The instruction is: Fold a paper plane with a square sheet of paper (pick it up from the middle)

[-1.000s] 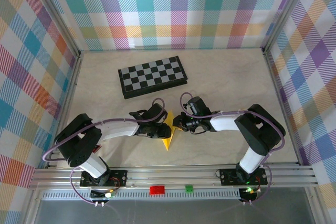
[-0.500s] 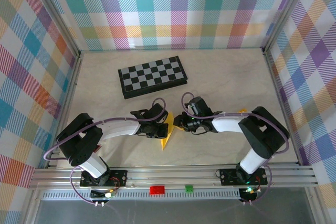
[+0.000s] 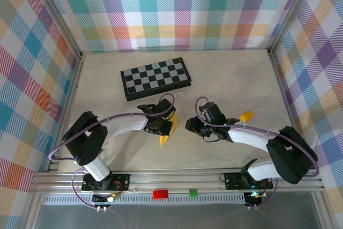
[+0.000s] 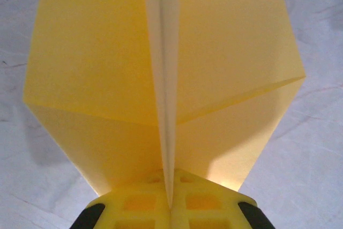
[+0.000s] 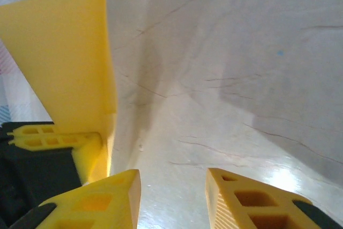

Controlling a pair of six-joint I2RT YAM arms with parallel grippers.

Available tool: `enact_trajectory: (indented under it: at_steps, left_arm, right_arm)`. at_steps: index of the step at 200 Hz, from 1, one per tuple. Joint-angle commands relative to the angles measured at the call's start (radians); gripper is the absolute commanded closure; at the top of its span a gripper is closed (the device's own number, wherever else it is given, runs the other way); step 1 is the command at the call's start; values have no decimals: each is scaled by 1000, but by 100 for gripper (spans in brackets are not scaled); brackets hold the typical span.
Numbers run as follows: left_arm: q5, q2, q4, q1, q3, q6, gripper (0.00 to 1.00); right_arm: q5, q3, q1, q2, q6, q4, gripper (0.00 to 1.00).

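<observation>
The paper plane (image 3: 166, 135), folded on its centre crease, is held near mid-table (image 3: 236, 79), nose towards the arms. The left gripper (image 4: 171, 207) is clamped on the crease. The right gripper (image 5: 171, 186) waits just beside it, fingers apart and empty.

Risk: the bite appears shallow, so the thin paper could slip or crumple.

Open surface lies right of the plane. The chessboard (image 3: 155, 78) is well behind.

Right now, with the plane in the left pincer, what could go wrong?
1. The left pincer pinches the paper plane only along its centre fold, so the thin paper could slip out or spring open.
2. The right pincer sits open close beside the plane, and closing in carelessly could crumple a flap.
</observation>
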Motion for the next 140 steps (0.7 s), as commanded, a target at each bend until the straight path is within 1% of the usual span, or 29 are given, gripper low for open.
enact_trajectory:
  at_steps: [1, 26, 61, 108, 140]
  left_arm:
    - [-36, 30, -79, 16, 38, 39, 94]
    - [-42, 46, -79, 23, 49, 36, 94]
    - [-45, 65, -75, 24, 49, 29, 93]
    - [-46, 89, -72, 24, 46, 25, 89]
    - [-57, 96, -71, 25, 43, 26, 84]
  right_arm:
    - [58, -24, -7, -40, 6, -36, 61]
    - [69, -33, -13, -58, 7, -43, 60]
    - [66, -28, -17, -44, 7, -40, 60]
    - [45, -19, -18, -5, 12, -19, 60]
    - [42, -13, -18, 3, 14, -18, 60]
